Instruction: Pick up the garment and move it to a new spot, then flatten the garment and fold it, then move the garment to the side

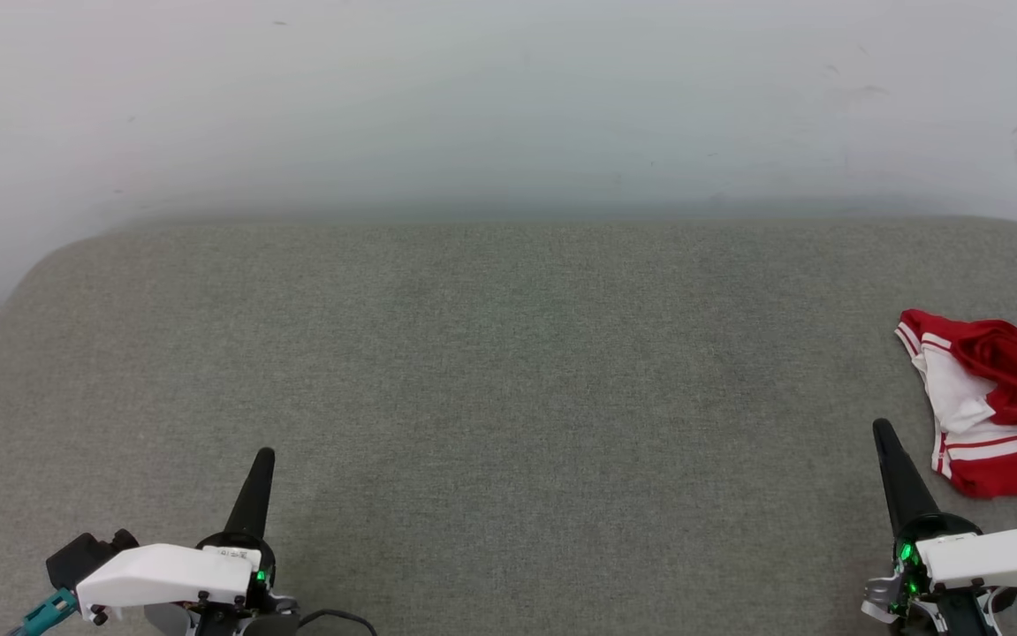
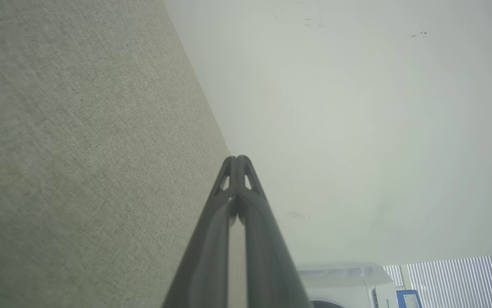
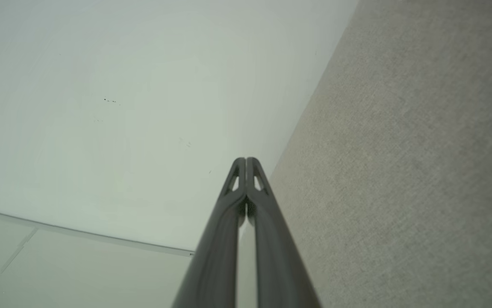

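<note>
The garment (image 1: pixel 998 402), red with white sleeve ends and striped trim, lies crumpled at the right edge of the grey fabric surface (image 1: pixel 508 371), partly cut off by the frame. My right gripper (image 1: pixel 882 428) is shut and empty, its tip a short way left of the garment's lower part. At the lower left my left gripper (image 1: pixel 266 453) is shut and empty too, far from the garment. Each wrist view shows its own gripper closed tip to tip: the left gripper (image 2: pixel 237 158) and the right gripper (image 3: pixel 246 159), with nothing between the fingers.
A pale wall (image 1: pixel 508 97) stands behind the surface's far edge. The surface has rounded corners at the far left and far right. In the left wrist view a white appliance (image 2: pixel 348 284) and window blinds (image 2: pixel 451 278) show beyond the wall's end.
</note>
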Controlling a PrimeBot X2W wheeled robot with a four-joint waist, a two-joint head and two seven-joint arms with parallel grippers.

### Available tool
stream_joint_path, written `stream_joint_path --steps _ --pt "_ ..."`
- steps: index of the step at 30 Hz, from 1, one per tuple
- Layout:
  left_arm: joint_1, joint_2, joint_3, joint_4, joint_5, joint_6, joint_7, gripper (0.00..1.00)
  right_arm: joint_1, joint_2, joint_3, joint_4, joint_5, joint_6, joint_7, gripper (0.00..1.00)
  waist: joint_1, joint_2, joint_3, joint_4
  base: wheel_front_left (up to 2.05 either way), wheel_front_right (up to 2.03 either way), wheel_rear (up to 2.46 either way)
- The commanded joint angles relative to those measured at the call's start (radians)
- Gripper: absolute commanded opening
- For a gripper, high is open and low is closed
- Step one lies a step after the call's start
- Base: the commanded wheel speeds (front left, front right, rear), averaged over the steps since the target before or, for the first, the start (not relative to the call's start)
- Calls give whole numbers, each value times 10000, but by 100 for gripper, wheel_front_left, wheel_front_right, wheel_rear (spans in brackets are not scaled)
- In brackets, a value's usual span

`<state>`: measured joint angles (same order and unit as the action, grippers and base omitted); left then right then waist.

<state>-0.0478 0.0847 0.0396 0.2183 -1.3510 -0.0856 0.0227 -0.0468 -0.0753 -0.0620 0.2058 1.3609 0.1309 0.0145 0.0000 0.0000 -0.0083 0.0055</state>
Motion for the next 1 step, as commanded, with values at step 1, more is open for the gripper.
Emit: stream_joint_path --steps 1 --pt "-229 -7 69 -16 -245 -96 63 0 -232 -47 -33 7 260 -1 61 0 0 0 5 -2 0 0 0"
